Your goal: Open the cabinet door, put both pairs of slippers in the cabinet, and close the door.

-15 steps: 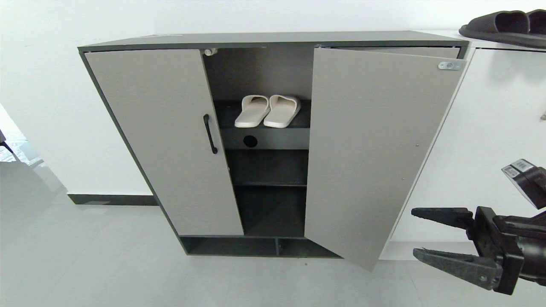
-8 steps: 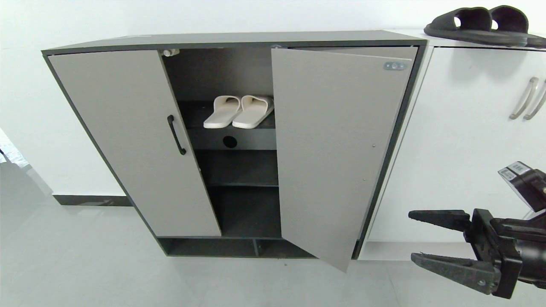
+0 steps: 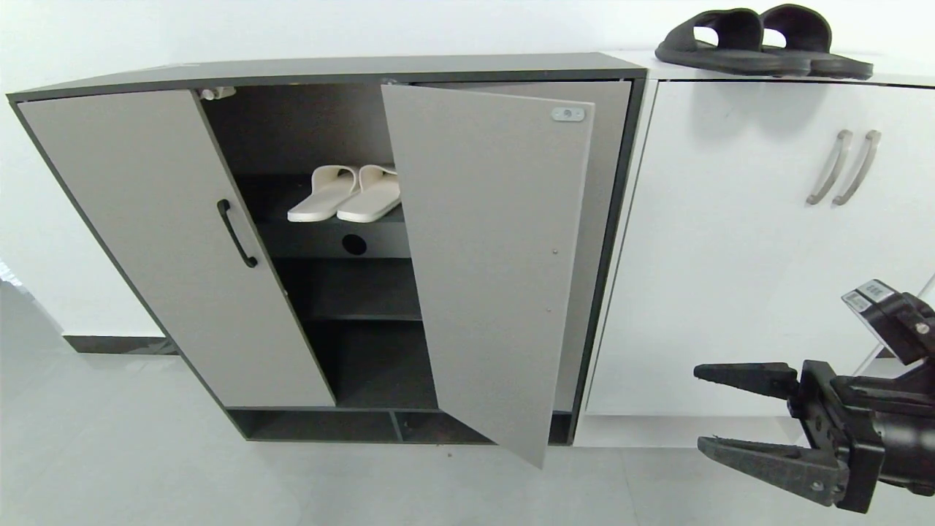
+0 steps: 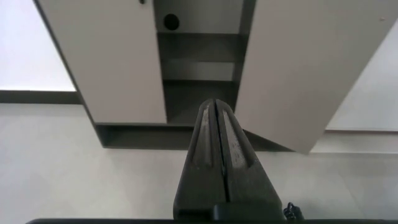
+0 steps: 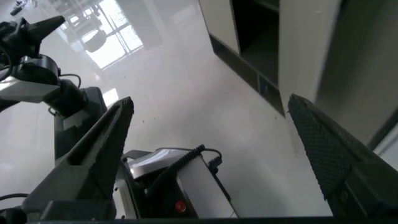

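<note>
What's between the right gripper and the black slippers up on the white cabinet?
Nothing loose. In the head view, just the white cabinet's door front lies between the right gripper and the black slippers; its handles sit aside.

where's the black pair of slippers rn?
Head view, upper right: the black slippers sit on top of the white cabinet, just right of the grey cabinet with its open door.

The right claw (image 3: 700, 408) is black, with tapered, textured fingers (image 3: 763, 459) and a small screw (image 3: 813, 483). A white label (image 3: 865, 294) sits on its wrist block (image 3: 897, 321).
</note>
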Robot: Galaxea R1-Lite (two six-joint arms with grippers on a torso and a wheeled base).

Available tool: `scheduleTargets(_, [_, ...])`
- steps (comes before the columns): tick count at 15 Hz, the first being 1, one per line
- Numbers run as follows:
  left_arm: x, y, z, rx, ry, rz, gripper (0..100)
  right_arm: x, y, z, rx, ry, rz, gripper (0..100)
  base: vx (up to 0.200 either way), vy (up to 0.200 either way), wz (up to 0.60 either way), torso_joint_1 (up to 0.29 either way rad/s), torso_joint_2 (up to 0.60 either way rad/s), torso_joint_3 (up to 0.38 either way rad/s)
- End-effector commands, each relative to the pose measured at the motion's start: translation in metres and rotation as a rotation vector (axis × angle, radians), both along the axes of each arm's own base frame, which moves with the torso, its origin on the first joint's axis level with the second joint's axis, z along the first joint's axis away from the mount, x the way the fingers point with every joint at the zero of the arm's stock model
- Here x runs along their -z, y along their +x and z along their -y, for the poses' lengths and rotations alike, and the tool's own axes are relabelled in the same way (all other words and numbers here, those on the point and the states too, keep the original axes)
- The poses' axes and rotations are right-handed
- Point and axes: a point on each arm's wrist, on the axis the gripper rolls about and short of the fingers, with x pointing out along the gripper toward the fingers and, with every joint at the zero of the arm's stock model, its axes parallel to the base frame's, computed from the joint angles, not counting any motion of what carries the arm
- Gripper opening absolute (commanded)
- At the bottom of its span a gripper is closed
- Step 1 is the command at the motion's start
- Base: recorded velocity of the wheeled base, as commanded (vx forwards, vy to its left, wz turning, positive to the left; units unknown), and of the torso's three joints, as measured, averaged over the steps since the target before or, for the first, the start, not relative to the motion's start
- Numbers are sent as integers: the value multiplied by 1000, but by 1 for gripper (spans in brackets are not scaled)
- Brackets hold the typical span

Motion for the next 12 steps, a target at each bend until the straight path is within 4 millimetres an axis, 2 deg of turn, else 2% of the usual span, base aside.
scheduleTargets(1, [0, 0, 0, -2, -1, -2, 0, 2, 1, -2, -7, -3, -8, 100, 0, -200, 0, 7, -2, 2])
scheduleTargets(12, [0, 0, 0, -1, -1, -2, 0, 6, 2, -8, -36, -11, -30, 100, 0, -200, 0, 4, 4, 2])
